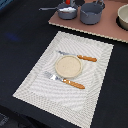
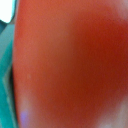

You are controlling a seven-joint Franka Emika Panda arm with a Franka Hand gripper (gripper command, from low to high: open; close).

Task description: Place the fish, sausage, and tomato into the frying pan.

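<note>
Round tan plate (image 1: 67,66) sitting mid woven beige placemat (image 1: 35,82) on dark bench (image 1: 20,30). Orange-handled knife (image 1: 79,56) lying behind plate, orange-handled fork (image 1: 65,80) before it. Shallow grey frying pan (image 1: 66,11) and deeper grey pot (image 1: 92,13) standing side by side on brown board (image 1: 107,30) behind placemat, pan toward exterior view's left.

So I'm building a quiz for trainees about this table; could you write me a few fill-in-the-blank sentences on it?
1. The round tan plate lies on the pale woven placemat between the orange-handled knife and the orange-handled ___.
2. The deep grey pot stands on the exterior view's ___ of the shallow dark frying pan.
3. The wrist view is filled by a blurred ___ surface.

Missing words: fork; right; red.
</note>
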